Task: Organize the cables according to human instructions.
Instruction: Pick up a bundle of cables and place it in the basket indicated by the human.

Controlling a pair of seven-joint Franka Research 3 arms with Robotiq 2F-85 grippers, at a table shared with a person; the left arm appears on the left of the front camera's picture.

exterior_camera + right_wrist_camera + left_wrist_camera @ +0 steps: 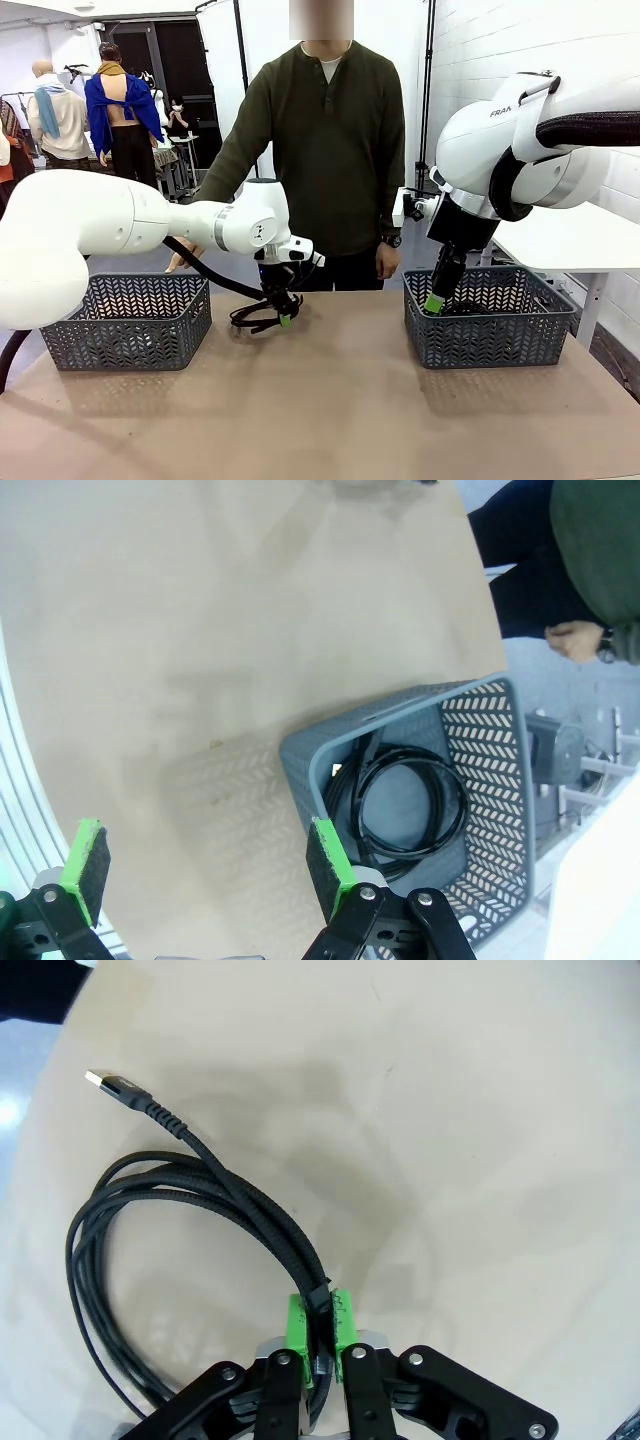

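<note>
A coiled black cable with a USB plug at its free end lies on the tan table; my left gripper is shut on its strands between the green pads. From the front the same cable hangs as a loop under my left gripper near the table's far middle. My right gripper stands open above the near corner of the right basket, in which another coiled cable lies. From the front my right gripper hovers over that basket. The human stands behind the table, one hand reaching toward the left basket.
A grey woven basket stands at the left of the table with nothing visible in it. The table's front half is bare. Other people stand far off at the back left.
</note>
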